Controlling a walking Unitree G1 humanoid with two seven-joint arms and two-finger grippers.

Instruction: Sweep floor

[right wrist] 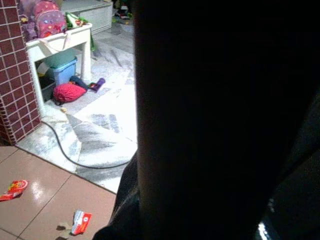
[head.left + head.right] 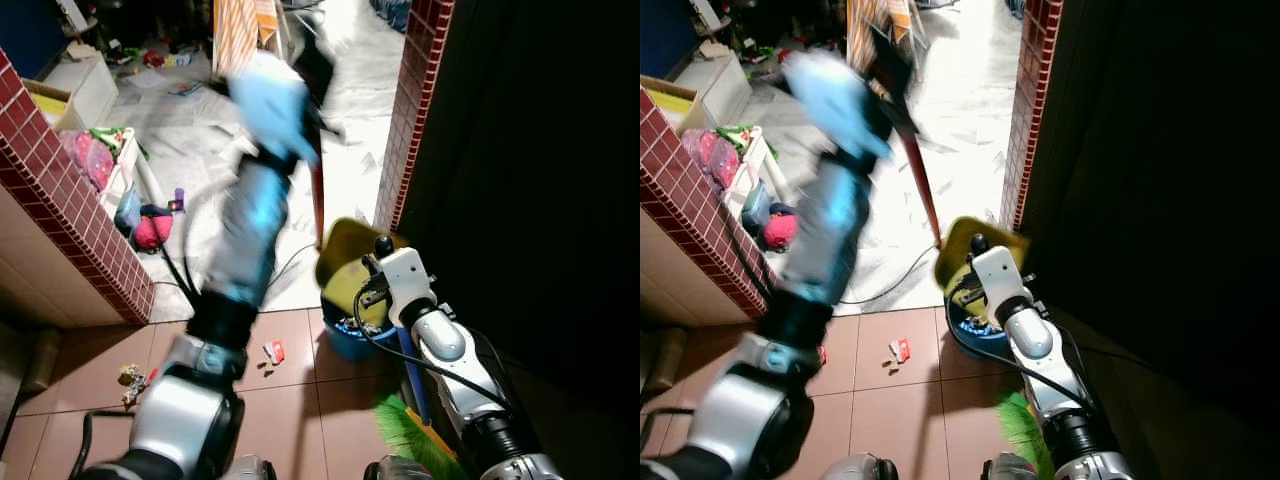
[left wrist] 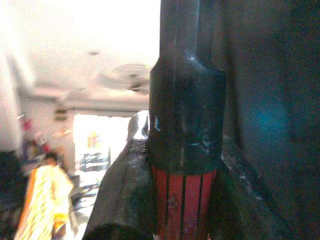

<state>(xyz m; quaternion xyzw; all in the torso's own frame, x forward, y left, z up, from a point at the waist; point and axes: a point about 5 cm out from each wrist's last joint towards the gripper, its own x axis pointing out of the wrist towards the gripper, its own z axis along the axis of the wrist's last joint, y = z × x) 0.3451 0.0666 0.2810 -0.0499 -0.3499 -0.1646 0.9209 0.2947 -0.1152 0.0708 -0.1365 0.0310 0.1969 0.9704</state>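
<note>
Doorway scene: tiled floor [image 2: 300,400] in front, marble beyond, brick wall [image 2: 70,215] on the left, brick pillar [image 2: 410,110] on the right with dark behind it. Left arm raised high and blurred; left gripper [image 2: 312,75] is clamped round the red dustpan handle [image 2: 318,205], and the left wrist view has the black cap and red shaft squeezed between both fingers [image 3: 122,200]. Handle's long axis runs steeply from that gripper down toward the yellow dustpan [image 2: 350,265]. Right gripper [image 2: 372,285] sits low at the dustpan and blue bin [image 2: 350,335]; fingers mostly hidden, so what it grips can't be told. Green bristles [image 2: 410,435] lie by the right forearm. Litter: red-white wrapper [image 2: 273,352] just beyond the left arm's base, scraps [image 2: 130,378] further left. Left arm looks nearer the wrapper; a black cable [image 2: 890,285] crosses the marble edge and may snag.
</note>
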